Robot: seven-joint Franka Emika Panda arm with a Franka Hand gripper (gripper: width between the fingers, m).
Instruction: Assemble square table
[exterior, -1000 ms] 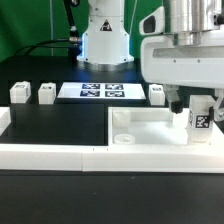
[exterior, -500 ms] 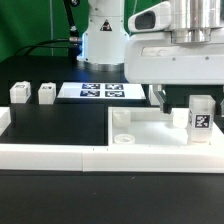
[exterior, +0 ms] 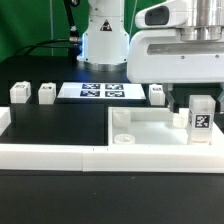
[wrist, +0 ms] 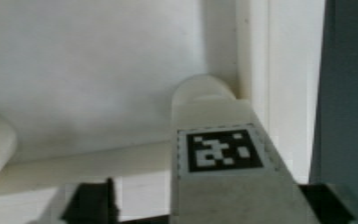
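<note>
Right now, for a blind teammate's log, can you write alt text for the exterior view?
A white tagged leg stands upright on the square tabletop, toward the exterior view's right, beneath the Panda arm. Three loose legs sit behind, flanking the marker board.

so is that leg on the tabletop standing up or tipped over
Upright: the leg stands on end on the tabletop, near its corner on the exterior view's right, tag facing the camera.

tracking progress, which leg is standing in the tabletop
The leg at the exterior view's right, upright inside the tabletop; the other three legs lie outside it, farther back.
</note>
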